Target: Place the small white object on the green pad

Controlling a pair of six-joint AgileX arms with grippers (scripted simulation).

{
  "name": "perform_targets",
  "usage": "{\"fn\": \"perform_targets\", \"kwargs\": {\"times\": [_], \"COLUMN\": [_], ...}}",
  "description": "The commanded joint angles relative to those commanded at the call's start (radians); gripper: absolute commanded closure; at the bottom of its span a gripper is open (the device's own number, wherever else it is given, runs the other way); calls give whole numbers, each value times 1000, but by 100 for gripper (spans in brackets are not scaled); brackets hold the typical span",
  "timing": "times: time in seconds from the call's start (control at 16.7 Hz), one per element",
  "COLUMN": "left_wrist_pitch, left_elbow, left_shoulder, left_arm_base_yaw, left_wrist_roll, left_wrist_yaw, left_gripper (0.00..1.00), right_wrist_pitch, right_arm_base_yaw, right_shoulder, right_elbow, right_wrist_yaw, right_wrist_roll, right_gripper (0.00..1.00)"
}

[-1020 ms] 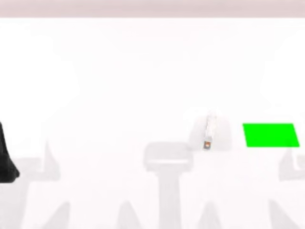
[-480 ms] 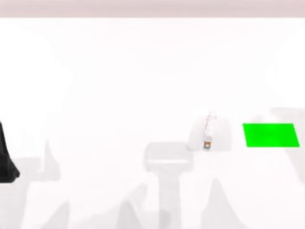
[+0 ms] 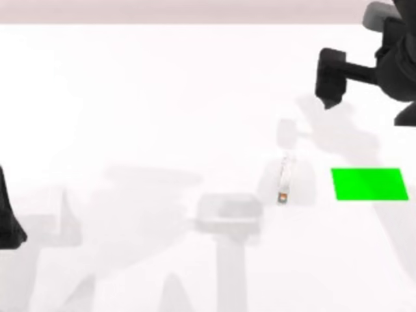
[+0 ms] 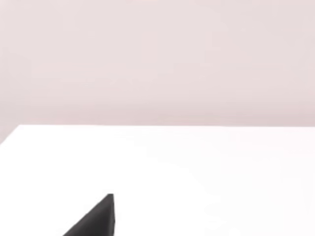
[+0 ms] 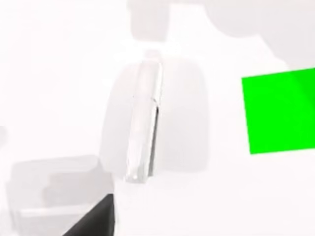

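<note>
The small white object point(image 3: 284, 177) is a slim stick lying flat on the table right of centre, its orange-and-dark tip toward the near edge. Just to its right lies the green pad point(image 3: 369, 184), apart from it. My right gripper point(image 3: 329, 96) hangs at the far right, well behind both and above the table, holding nothing. In the right wrist view the stick point(image 5: 145, 129) and the pad point(image 5: 280, 110) lie ahead, and one dark fingertip point(image 5: 101, 217) shows with bare table beside it. My left arm point(image 3: 8, 221) is parked at the left edge; its wrist view shows one fingertip point(image 4: 98, 219).
Faint grey shadow shapes, one T-shaped point(image 3: 229, 218), mark the white table point(image 3: 162, 117). The far table edge point(image 3: 195, 23) runs along the back.
My right arm has come into the top view at the upper right, where earlier only its shadow showed. The stick, the pad and the left arm have not moved.
</note>
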Motion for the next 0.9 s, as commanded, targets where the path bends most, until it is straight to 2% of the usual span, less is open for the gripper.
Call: {"fn": "perform_targets", "kwargs": {"times": [0.42, 0.6, 0.9], "left_wrist_pitch": [0, 0, 0], "left_elbow": [0, 0, 0], "left_shoulder": [0, 0, 0], "left_arm_base_yaw": [0, 0, 0], "left_wrist_roll": [0, 0, 0], "left_wrist_yaw": [0, 0, 0], "left_gripper": [0, 0, 0], "right_wrist_pitch": [-280, -323, -324], "right_arm_base_yaw": [111, 129, 124], "right_shoulder": [470, 538, 540], "right_elbow": [443, 515, 517], "right_wrist_yaw": [-3, -4, -4], "right_wrist_roll": [161, 187, 188], "right_gripper": [0, 0, 0]}}
